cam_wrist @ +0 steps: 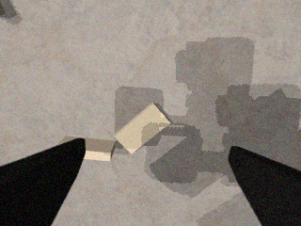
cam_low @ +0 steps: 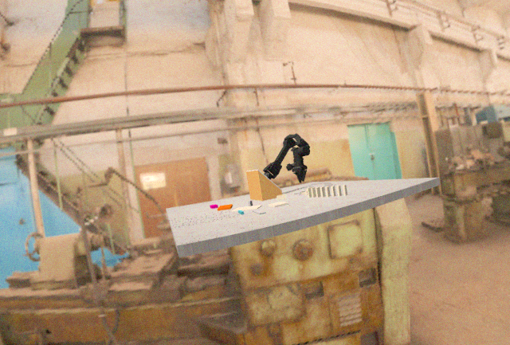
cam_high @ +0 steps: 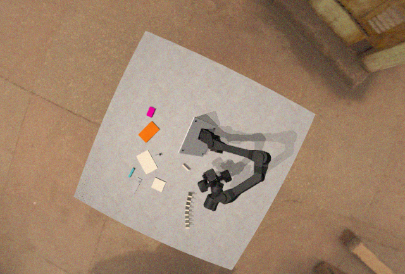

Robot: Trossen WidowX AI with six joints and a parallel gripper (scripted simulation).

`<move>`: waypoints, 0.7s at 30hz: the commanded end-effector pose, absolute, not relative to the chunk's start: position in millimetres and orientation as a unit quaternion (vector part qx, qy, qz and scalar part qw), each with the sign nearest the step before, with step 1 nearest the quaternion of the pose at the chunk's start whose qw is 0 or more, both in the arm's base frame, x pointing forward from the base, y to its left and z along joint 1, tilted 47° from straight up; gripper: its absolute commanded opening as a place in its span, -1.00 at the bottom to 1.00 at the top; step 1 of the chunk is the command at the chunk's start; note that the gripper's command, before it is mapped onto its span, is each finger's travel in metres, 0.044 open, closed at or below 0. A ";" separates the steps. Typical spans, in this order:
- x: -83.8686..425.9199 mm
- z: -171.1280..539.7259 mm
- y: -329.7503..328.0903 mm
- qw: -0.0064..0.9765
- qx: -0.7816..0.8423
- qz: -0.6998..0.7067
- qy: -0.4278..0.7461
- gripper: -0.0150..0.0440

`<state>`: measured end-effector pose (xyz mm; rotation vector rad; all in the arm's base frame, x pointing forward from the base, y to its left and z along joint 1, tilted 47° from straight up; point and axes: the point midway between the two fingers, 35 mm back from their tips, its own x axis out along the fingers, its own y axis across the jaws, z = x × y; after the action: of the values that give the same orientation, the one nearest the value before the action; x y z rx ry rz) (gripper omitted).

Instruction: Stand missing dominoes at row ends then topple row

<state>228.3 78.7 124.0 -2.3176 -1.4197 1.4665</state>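
My gripper [cam_high: 214,181] [cam_low: 301,179] [cam_wrist: 158,149] points down, open and empty, above the table. In the wrist view a cream domino [cam_wrist: 142,128] lies flat, ahead of and between the fingertips. A second domino [cam_wrist: 99,150] lies beside its left end, partly hidden by the left finger. The arm hides both in the top view. Another loose domino [cam_high: 186,167] lies between the grey stand and the row. The row of standing dominoes [cam_high: 186,215] [cam_low: 323,191] is upright, evenly spaced and slightly curved, beside the gripper in the top view.
The arm's base sits on a sloped stand [cam_high: 193,142] [cam_low: 258,188]. Left of it in the top view lie a magenta block [cam_high: 150,111] [cam_low: 213,206], an orange block [cam_high: 149,131] [cam_low: 225,207], a large cream panel [cam_high: 147,161], a smaller one [cam_high: 158,184] and a teal piece [cam_high: 131,172] [cam_low: 241,212].
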 end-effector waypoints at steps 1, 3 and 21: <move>227.1 121.1 81.3 -0.040 -0.748 0.432 -0.503 1.00; 227.4 120.4 82.0 -0.079 -0.744 0.405 -0.525 1.00; 229.7 113.7 89.0 -0.409 -0.627 0.123 -0.652 1.00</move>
<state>231.1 87.2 116.6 -2.7418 -2.6841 0.6846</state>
